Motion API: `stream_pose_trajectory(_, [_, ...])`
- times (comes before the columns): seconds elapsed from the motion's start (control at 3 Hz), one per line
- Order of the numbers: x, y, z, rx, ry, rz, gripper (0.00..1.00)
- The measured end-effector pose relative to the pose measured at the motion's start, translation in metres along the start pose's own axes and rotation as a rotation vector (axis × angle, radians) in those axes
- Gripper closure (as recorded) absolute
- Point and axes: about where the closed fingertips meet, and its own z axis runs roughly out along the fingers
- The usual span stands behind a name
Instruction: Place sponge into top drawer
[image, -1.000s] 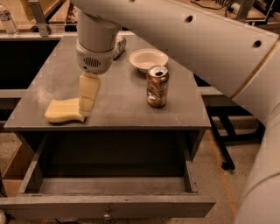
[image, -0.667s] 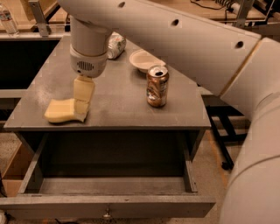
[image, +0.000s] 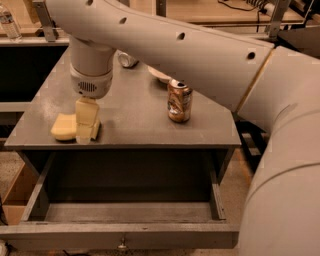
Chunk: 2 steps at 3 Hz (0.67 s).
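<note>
Nearest the camera, the top drawer stands pulled fully open, with 1 small metal knob at the centre of its grey front panel. Nothing shows in the part of its shallow interior that is in view.

Directly above the drawer is the front edge of a grey tabletop. The sponge, a pale yellow foam block, lies flat on the left front corner, close to that edge. The end effector points straight down over the sponge's right end, and its yellowish tip is still a little above the tabletop. Whether it is clamped on the sponge or released cannot be told from this angle.

Over the last second the end effector has dropped lower and moved slightly left, settling more squarely over the sponge. The sponge itself has not shifted (it sits where it did). This looks like the final approach to a grasp, so the lift and the short carry down into the drawer are still ahead.

Further back, right of centre, stands 1 open drink can, well apart from the sponge. Behind it a pale bowl peeks out from under the large white arm, which crosses the whole upper scene.
</note>
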Motion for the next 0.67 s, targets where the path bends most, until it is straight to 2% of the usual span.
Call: stream_pose_trajectory(0.67, [-0.008, 0.003, 0.033, -0.031, 0.019, -0.001, 0.00])
